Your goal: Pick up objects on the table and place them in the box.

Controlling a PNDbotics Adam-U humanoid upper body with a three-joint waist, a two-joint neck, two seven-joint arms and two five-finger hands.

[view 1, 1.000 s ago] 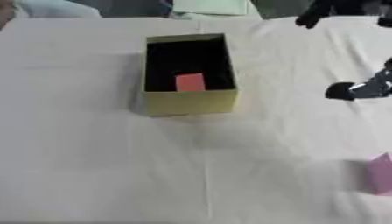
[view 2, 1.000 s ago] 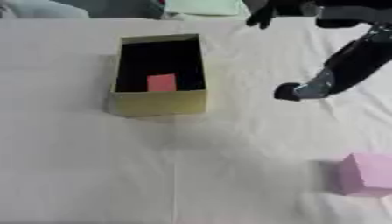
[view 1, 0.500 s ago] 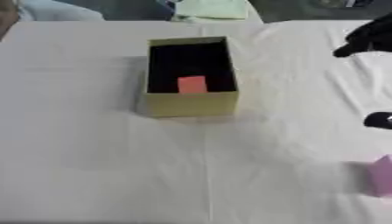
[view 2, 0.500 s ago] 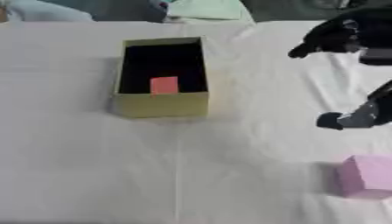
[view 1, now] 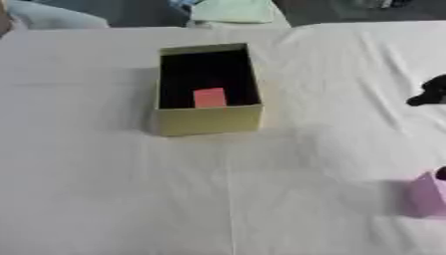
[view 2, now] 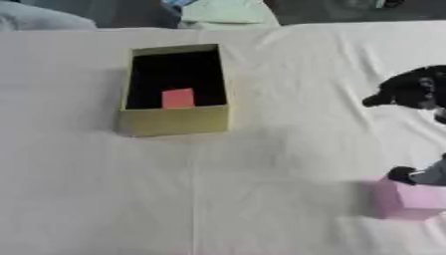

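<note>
Fingertips of the right hand (view 2: 409, 175) are still above the pink block (view 2: 406, 200), far right of the box (view 2: 174, 121) and nearer the viewer; they have not closed round it, and most of the hand is out of view. Another dark part of the robot (view 2: 402, 91) hangs right of the box. Inside the box, near its front wall, lies a red block (view 2: 177, 97). I judge the step to be the grasp: next, come down and close on the pink block, lift, and carry it left over the box. No left hand shows.
</note>
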